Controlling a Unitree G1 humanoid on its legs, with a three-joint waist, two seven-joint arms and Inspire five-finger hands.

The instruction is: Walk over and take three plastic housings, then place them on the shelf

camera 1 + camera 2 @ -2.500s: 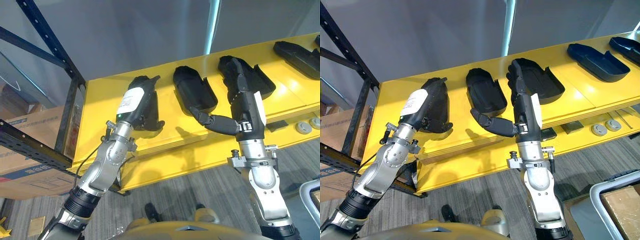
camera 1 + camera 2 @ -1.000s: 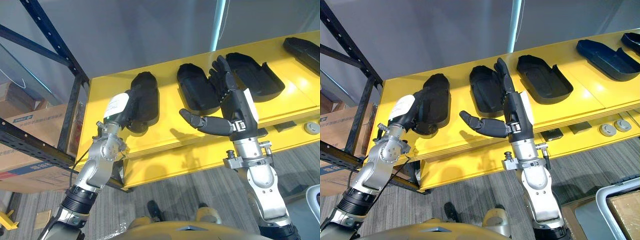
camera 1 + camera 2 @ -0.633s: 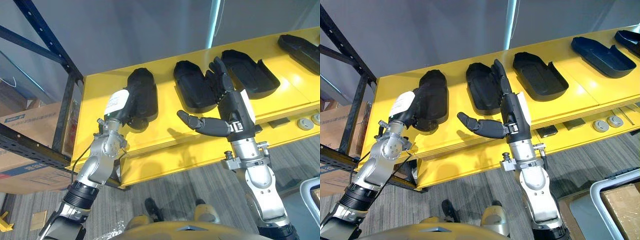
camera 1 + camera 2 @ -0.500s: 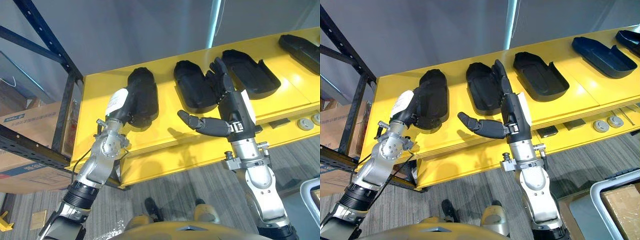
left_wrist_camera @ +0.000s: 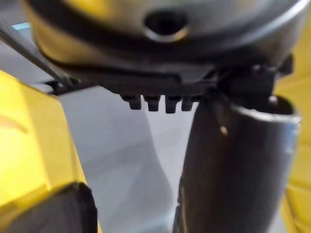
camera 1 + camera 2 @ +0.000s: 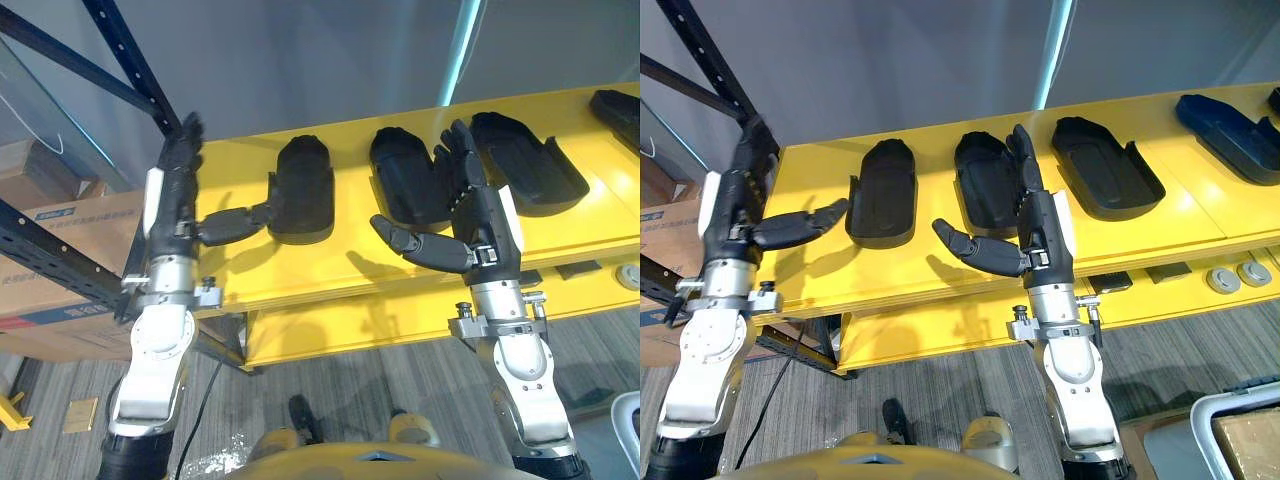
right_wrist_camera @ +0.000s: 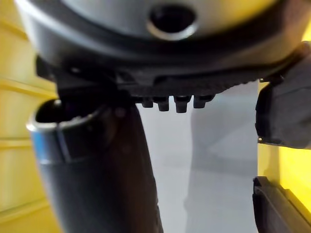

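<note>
- Three black plastic housings lie side by side on the yellow shelf board (image 6: 330,265), at about 12 o'clock in the head view: left housing (image 6: 302,190), middle housing (image 6: 407,188) and right housing (image 6: 528,175). No hand holds any of them.
- They look like thin moulded shells, so probably light and stiff, with smooth walls that could slip under hard fingers. The middle and right ones lie hollow side up.
- The best hold is likely across the narrow width near mid-length, with the thumb over one side wall and the fingers on the other. A squeeze on a rim could flex it.
- The left hand (image 6: 170,200) stands upright with its fingers straight, pointing to 12 o'clock. Its thumb is spread towards 3 o'clock, the tip just beside the left housing; I cannot tell if it touches.
- The right hand (image 6: 482,215) is likewise spread flat and empty, with its thumb out to 9 o'clock. It stands in front of the gap between the middle and right housings.
</note>
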